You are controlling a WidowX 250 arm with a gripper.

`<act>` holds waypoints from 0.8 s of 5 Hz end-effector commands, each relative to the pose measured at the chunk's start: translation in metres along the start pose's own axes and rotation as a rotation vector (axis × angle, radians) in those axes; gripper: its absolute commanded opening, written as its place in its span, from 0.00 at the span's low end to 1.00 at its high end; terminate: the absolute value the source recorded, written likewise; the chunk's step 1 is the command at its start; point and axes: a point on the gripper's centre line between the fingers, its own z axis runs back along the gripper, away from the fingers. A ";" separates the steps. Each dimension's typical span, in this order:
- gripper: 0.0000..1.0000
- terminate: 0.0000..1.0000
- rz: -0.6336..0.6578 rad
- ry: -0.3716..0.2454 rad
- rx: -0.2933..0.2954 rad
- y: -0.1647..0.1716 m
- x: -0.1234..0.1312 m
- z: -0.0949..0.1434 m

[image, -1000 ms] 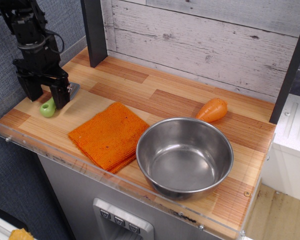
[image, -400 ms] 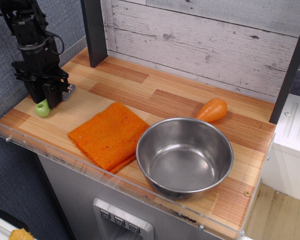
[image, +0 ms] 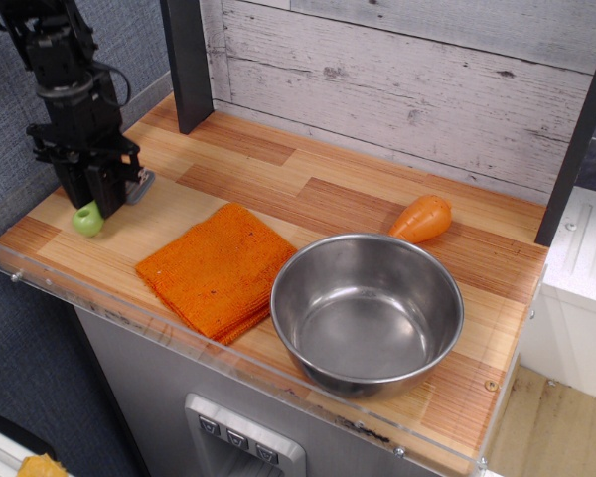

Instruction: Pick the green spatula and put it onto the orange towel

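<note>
The green spatula [image: 87,220] lies at the far left of the wooden counter. Its light-green handle end points toward the front edge and its grey blade [image: 140,185] sticks out to the right of my fingers. My gripper [image: 96,203] points straight down, with its fingers shut on the middle of the spatula, at or just above the counter surface. The orange towel [image: 219,266] lies flat and folded to the right of the gripper, with nothing on it.
A steel bowl [image: 368,328] stands right of the towel, touching its corner. An orange carrot toy [image: 422,219] lies behind the bowl. A black post [image: 187,60] stands at the back left. A clear acrylic lip [image: 129,323] runs along the front edge.
My gripper was open and straddling the spatula a second ago. It has closed on the spatula, which has shifted slightly with the fingers.
</note>
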 end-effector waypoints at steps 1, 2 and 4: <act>0.00 0.00 -0.128 -0.134 0.000 -0.060 -0.009 0.097; 0.00 0.00 -0.195 -0.091 0.003 -0.094 -0.014 0.086; 0.00 0.00 -0.242 -0.096 0.042 -0.122 -0.031 0.045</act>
